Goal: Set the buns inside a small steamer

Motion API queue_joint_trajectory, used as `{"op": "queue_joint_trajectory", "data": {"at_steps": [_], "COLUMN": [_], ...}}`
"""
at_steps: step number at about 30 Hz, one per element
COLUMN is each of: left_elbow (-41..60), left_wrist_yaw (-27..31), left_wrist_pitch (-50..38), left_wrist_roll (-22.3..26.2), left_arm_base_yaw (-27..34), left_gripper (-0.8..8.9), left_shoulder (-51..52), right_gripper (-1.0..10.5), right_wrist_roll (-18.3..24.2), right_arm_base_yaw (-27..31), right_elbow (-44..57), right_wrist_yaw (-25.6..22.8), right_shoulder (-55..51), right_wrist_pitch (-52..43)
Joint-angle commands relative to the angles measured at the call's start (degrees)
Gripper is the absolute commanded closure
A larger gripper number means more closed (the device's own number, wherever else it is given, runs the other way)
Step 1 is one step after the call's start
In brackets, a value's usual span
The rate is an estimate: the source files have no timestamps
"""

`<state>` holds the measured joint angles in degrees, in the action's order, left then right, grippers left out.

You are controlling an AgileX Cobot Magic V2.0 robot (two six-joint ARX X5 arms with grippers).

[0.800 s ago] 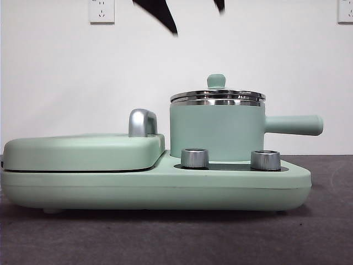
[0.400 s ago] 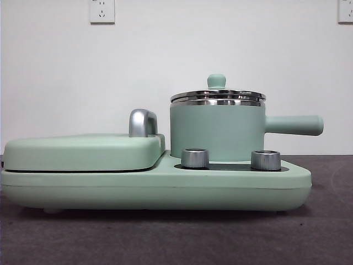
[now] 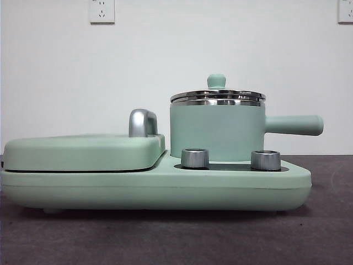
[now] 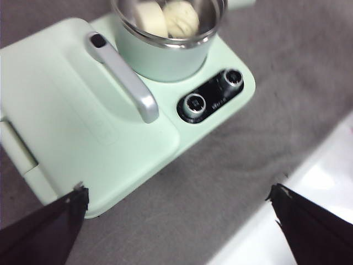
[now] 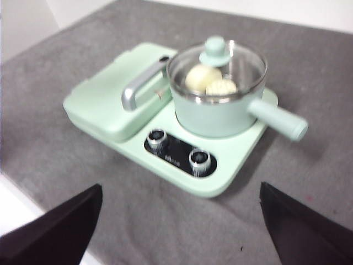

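The small steamer (image 3: 218,130), a mint-green pot with a straight side handle, stands on the right half of the green cooker base with its lid (image 3: 217,95) on. Through the glass lid (image 5: 218,63) both buns lie inside side by side: the plain cream bun (image 5: 202,77) and the ridged bun (image 5: 222,87). The left wrist view also looks down on the plain bun (image 4: 149,16) and the ridged bun (image 4: 181,17) in the pot. My left gripper (image 4: 177,190) and right gripper (image 5: 180,190) hang high above the table, both open and holding nothing. Neither arm appears in the front view.
The flat green griddle section (image 3: 83,152) with its chrome handle (image 3: 142,122) fills the left half of the base. Two steel knobs (image 3: 194,158) (image 3: 265,160) sit at the front of the base (image 3: 165,190). Grey cloth (image 5: 66,127) covers the table around the cooker.
One second ago two black arm tips showed at the top of the front view. They have gone out of the picture. The steamer and lid have not moved.
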<state>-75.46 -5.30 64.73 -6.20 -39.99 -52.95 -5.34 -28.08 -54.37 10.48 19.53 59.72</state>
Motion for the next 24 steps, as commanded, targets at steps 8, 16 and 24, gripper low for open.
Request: {"op": "queue_joint_trajectory", "data": {"at_steps": [8, 16, 24], "left_elbow": [17.27, 18.01, 17.99], "left_wrist_yaw": [7.41, 7.45, 7.45], "left_wrist_pitch": [-9.68, -9.01, -9.07], "left_wrist_roll": [-10.14, -11.04, -11.04], "left_arm_base_yaw": [-0.15, -0.15, -0.15], "left_gripper": [4.10, 7.92, 7.92], "left_shoulder": [19.08, 22.38, 22.38], "right_gripper": [5.2, 9.2, 9.2], "right_wrist_roll": [1.46, 1.33, 1.33], "right_arm_base_yaw": [-0.28, -0.28, -0.28], "right_elbow": [1.90, 1.90, 1.86], "right_wrist_yaw": [1.53, 3.04, 3.04], "right_shoulder": [0.13, 0.13, 0.13], "right_wrist_pitch": [-0.61, -0.57, -0.61]}}
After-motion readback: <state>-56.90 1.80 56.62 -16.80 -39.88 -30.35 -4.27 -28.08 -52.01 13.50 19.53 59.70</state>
